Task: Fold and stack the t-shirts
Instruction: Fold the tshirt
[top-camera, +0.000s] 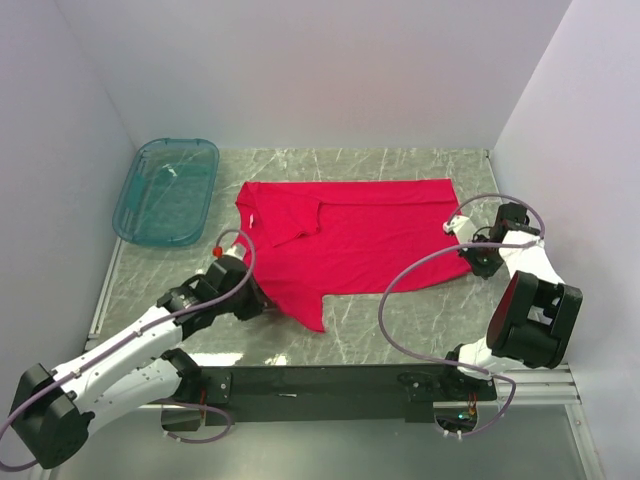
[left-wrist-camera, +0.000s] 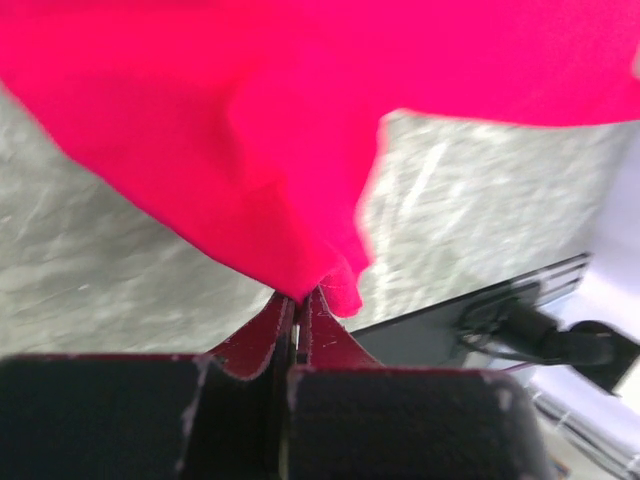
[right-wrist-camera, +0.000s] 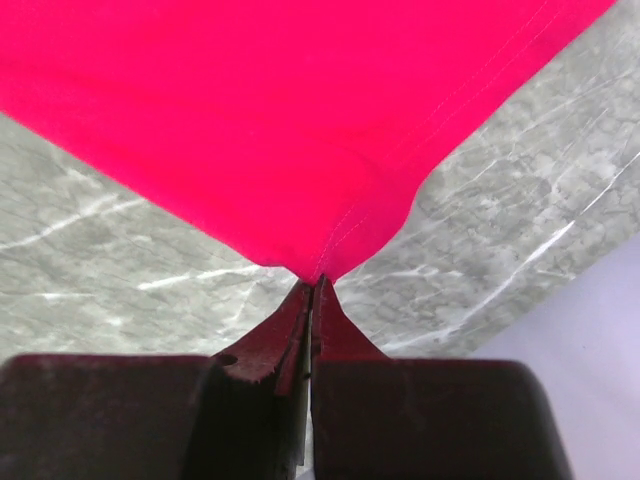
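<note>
The left hand (left-wrist-camera: 298, 300) and the right hand (right-wrist-camera: 312, 285) are each shown pressed together on the near edge of the red t-shirt (top-camera: 370, 235). The right pinch is at a stitched hem corner, the left possibly at a sleeve edge (view blurred). The garment is spread on the surface (top-camera: 400, 330) beyond both hands, its long axis running left to right between them. The teal tub (top-camera: 168, 190) stands far left, apart.
</note>
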